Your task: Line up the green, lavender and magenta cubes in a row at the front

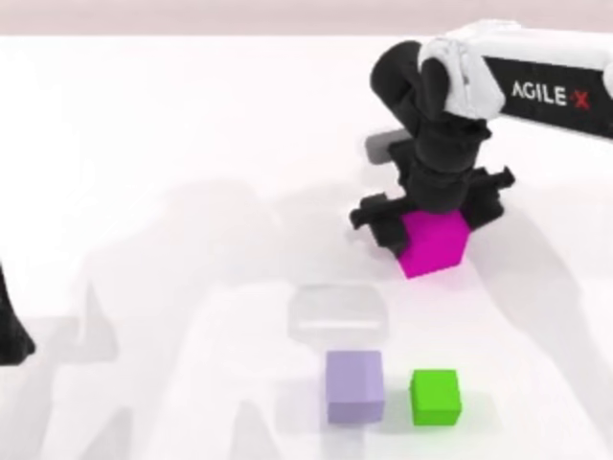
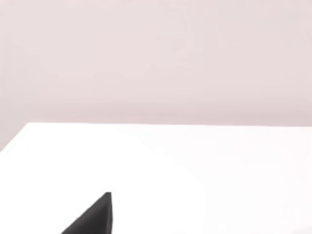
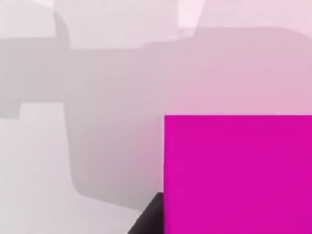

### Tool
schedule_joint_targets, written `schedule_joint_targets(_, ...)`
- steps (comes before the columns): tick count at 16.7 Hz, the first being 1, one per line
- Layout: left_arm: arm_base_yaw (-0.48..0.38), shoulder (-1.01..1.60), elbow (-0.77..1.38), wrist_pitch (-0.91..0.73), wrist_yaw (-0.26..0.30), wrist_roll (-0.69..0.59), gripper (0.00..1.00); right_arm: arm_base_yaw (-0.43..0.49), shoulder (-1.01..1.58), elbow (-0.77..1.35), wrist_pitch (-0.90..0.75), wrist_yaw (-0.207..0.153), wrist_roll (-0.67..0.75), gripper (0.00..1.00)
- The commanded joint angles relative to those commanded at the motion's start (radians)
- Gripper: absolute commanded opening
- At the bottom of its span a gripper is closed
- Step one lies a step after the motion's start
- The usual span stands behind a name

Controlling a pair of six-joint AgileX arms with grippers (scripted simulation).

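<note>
From above, the right end effector (image 1: 433,216) stood over the back right of the counter (image 1: 144,192) with the magenta cube (image 1: 434,241) directly beneath it, the cube's top tucked up between the black fingers and its faces turned a little askew to the counter's edges. The fingers looked clamped on the cube, one either side. The lavender cube (image 1: 354,385) and the green cube (image 1: 436,397) sat at the front, just beside each other with a small gap, lavender to the left. So the row lay straight toward the front from the held cube, and the open places were at either end of that pair (I judged the right arm plainly the nearer one for the job). A cube has no long axis to speak of, though its skew would want squaring to the other two. On the arm's black section the lettering "AGILE X" (image 1: 549,94) could be read. The left arm (image 1: 11,331) was parked at the far left edge.

The left wrist view gave bare counter and a dark wedge of its own end effector (image 2: 92,217); whether it was apart or together I could not tell.

The right wrist view was filled at the lower right by the magenta cube (image 3: 239,175), pressed close, with a dark finger (image 3: 148,219) at its edge.
</note>
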Motion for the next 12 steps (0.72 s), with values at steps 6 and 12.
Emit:
schedule_joint_targets(6, 0.0, 0.0, 0.0, 0.0, 0.0, 0.0, 1.0, -0.003, -0.011, 0.001, -0.002, 0.002, 0.0, 0.0)
schedule_joint_targets(12, 0.0, 0.0, 0.0, 0.0, 0.0, 0.0, 1.0, 0.003, -0.042, 0.114, -0.151, 0.003, -0.001, 0.0)
